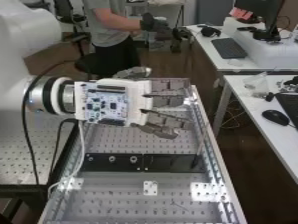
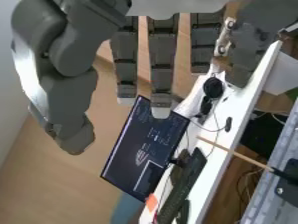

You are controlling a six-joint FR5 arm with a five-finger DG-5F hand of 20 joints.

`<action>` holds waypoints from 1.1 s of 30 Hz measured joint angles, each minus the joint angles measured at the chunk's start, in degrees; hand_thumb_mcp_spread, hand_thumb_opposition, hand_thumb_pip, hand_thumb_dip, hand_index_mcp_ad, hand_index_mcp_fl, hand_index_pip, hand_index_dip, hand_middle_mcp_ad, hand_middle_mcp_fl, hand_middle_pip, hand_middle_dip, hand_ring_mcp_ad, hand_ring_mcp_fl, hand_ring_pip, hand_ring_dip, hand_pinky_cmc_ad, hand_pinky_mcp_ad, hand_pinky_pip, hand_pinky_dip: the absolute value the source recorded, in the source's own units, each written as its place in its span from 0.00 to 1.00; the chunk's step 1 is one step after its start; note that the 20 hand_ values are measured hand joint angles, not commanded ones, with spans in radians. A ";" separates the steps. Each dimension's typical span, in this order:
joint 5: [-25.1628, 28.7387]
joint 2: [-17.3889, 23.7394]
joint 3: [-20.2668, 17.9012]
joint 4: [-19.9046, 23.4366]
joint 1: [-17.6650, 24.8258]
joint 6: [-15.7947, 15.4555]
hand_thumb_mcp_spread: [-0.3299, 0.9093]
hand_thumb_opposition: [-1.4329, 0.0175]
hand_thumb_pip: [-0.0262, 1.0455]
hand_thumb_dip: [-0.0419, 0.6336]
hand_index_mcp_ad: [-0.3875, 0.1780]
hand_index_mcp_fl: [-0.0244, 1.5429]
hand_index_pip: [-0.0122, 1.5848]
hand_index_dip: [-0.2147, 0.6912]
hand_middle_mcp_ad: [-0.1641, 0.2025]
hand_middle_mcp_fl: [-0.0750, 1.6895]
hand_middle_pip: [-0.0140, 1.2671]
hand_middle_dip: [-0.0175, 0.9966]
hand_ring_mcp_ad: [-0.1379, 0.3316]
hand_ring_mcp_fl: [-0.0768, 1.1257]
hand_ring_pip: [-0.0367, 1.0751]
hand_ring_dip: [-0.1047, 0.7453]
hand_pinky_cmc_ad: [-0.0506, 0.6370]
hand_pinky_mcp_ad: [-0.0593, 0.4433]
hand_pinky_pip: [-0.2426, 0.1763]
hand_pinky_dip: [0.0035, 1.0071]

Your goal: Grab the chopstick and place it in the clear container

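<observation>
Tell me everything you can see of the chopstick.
The chopstick is a thin, straight, plain stick, pale tan and wooden by its look. It stands roughly upright at one end of the dark bar that lies across the perforated bench. Its lower end meets a small black piece on that bar, which seems to hold it up. Its upper end is free, and the fingers are not touching it.

Chopstick [image 2: 233, 152] in holder [image 2: 289, 176], on bench [image 1: 113, 194] — desk [image 1: 254, 102] at high view's right.
</observation>
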 joint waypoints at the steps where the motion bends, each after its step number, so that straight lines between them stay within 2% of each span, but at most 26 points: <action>1: -0.09 -0.51 0.35 0.13 -0.30 -0.17 0.57 0.41 0.49 0.54 0.53 0.33 0.04 0.94 0.65 0.34 0.11 0.69 0.71 0.15 0.14 0.36 0.85 0.90 0.47 0.12; 19: -1.65 -9.93 8.37 0.76 -2.89 -0.52 0.60 0.41 0.46 0.54 0.53 0.33 0.05 0.94 0.65 0.37 0.11 0.69 0.71 0.14 0.14 0.36 0.82 0.87 0.47 0.12; 24: -1.61 -12.86 11.06 1.16 -2.66 -1.51 0.60 0.41 0.46 0.54 0.51 0.33 0.05 0.93 0.65 0.35 0.11 0.69 0.72 0.13 0.14 0.36 0.83 0.87 0.47 0.12; 25: -1.53 -13.49 11.59 1.33 -2.49 -1.70 0.60 0.42 0.46 0.54 0.51 0.33 0.05 0.93 0.65 0.34 0.11 0.69 0.68 0.14 0.14 0.36 0.83 0.87 0.47 0.12; 33: 1.13 -16.25 13.68 2.12 -0.36 -1.94 0.61 0.41 0.46 0.54 0.51 0.37 0.05 0.89 0.65 0.32 0.11 0.69 0.64 0.11 0.14 0.36 0.81 0.87 0.48 0.12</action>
